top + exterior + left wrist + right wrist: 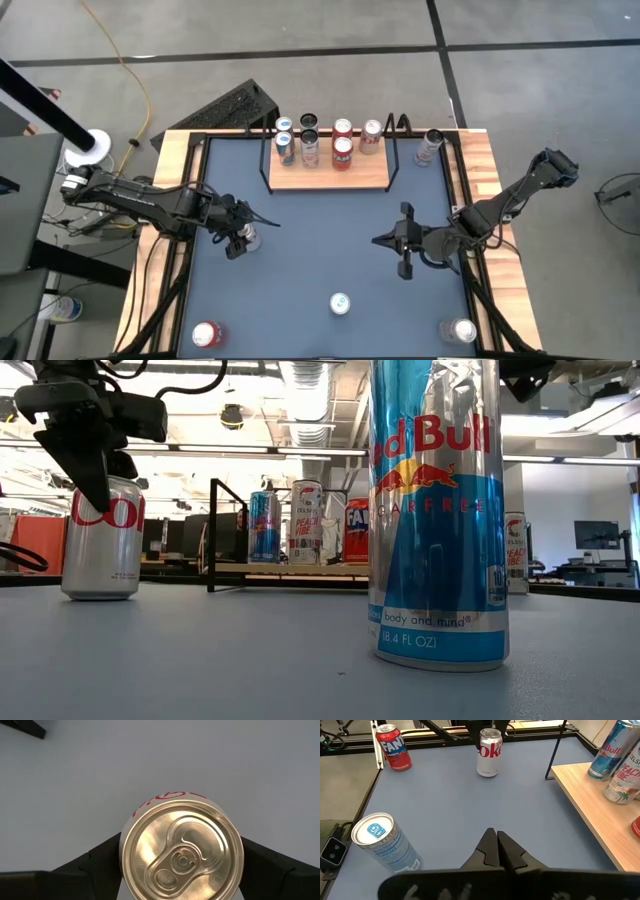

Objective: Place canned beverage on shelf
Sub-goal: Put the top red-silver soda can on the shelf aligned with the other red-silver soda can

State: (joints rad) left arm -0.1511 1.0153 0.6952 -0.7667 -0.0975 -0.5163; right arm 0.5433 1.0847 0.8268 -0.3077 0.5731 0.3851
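— How many cans do you have off the shelf [330, 181]?
— You have five on the blue tabletop [320, 225]: one Coke can [247, 238], one Red Bull can [340, 303], one Fanta can [205, 333], one silver can [460, 330] and one pale can [430, 146].
— And on the shelf?
— Your shelf cans [343, 152] look like seven, but they stand so close together that the count is loose. You also have one shelf and two grippers, the left gripper [240, 238] and the right gripper [385, 240].

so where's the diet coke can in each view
High view: Diet Coke can at table's left, under the left gripper.
Low view: far left, gripper above.
Left wrist view: its top fills lower centre.
Right wrist view: top centre.
Shared landmark: the shelf.
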